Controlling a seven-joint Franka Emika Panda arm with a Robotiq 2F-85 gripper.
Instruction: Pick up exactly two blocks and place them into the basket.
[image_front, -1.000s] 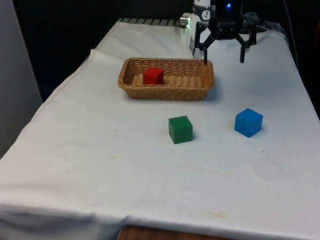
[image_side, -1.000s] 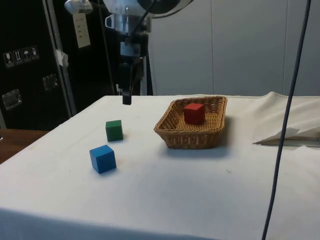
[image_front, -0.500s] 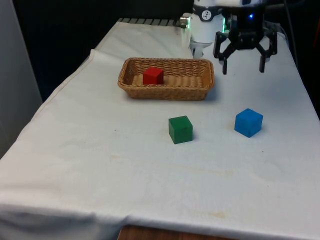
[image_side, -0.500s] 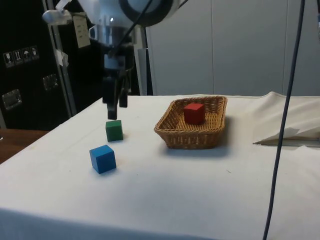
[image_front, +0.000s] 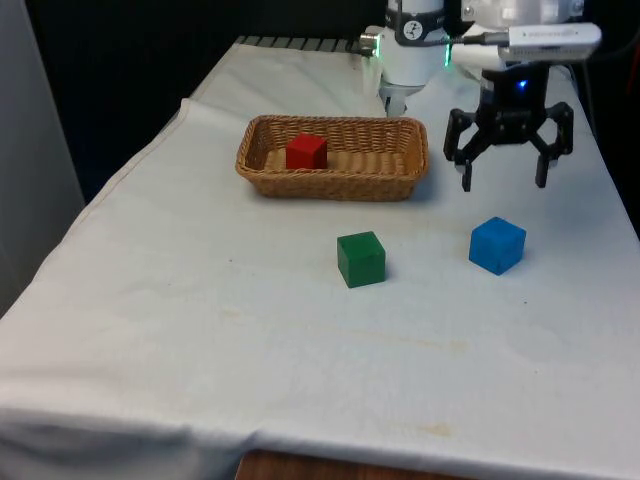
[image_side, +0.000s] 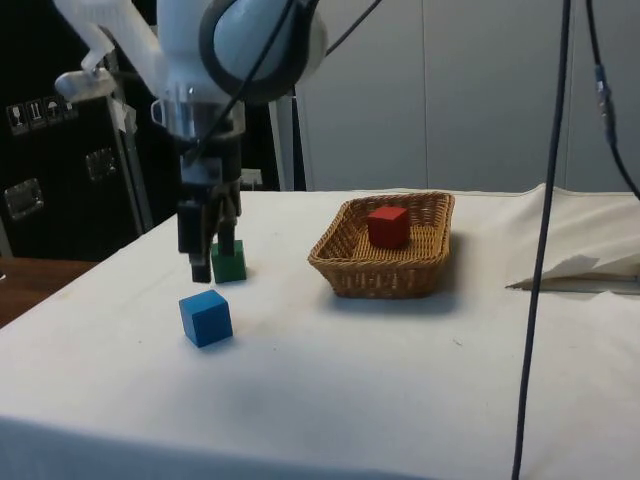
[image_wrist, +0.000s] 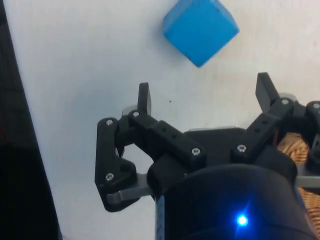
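The gripper (image_front: 504, 184) hangs above the cloth with its fingers spread wide, holding nothing; the blue block (image_front: 497, 245) sits on the table just below and nearer the camera; the green block (image_front: 361, 259) lies to the front view's left; the basket (image_front: 333, 178) holds a red block (image_front: 306, 152)

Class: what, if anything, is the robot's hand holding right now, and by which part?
Nothing. The hand is open and empty, above the blue block.

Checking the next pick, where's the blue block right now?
The blue block sits on the cloth at the front view's right, beside the green block.
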